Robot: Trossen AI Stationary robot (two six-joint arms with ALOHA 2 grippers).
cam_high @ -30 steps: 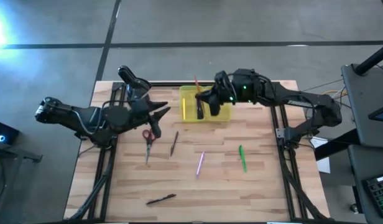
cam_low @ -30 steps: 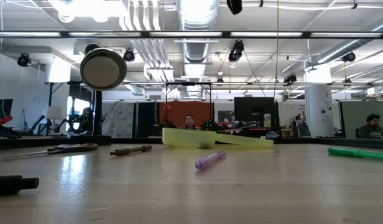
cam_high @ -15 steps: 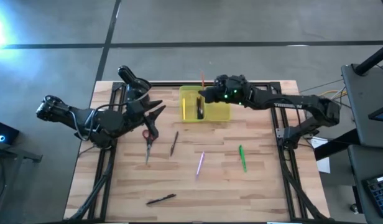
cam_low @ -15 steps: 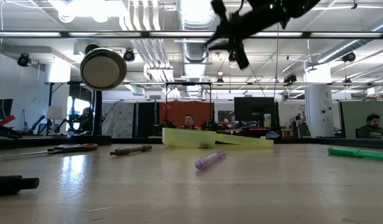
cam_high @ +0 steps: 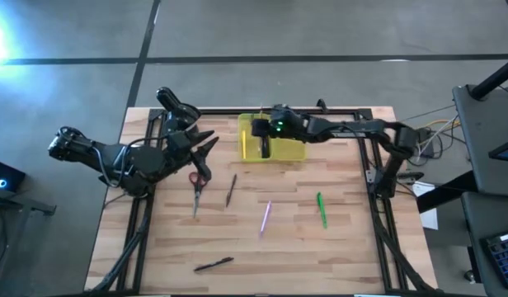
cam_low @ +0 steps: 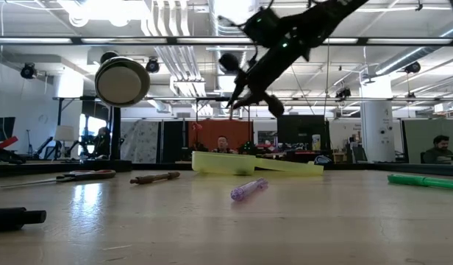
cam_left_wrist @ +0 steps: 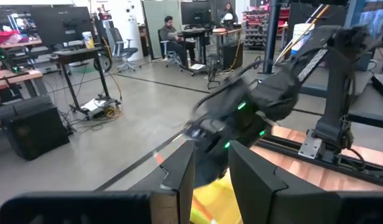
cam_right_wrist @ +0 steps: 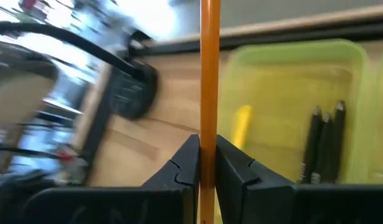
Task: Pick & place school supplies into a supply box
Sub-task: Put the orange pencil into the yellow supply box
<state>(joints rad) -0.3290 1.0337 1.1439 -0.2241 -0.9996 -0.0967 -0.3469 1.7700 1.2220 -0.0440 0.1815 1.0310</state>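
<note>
The right claw (cam_high: 261, 132) is hanging over the yellow supply box (cam_high: 292, 149) at the far edge of the worktop (cam_high: 345, 247), its fingers pressed together and pinching an orange pencil (cam_right_wrist: 209, 74), which is standing between them in the right wrist view. That view is also showing dark pens (cam_right_wrist: 325, 146) and a yellow pencil (cam_right_wrist: 241, 127) lying inside the box. The left claw (cam_high: 206, 146) is hovering near the worktop's left edge with its fingers spread and gripping nothing, high above the table. Out on the open worktop a brown pencil (cam_high: 231, 190), a pink pen (cam_high: 265, 216), a green pen (cam_high: 321, 209) and a black pen (cam_high: 214, 265) are lying well apart from one another.
</note>
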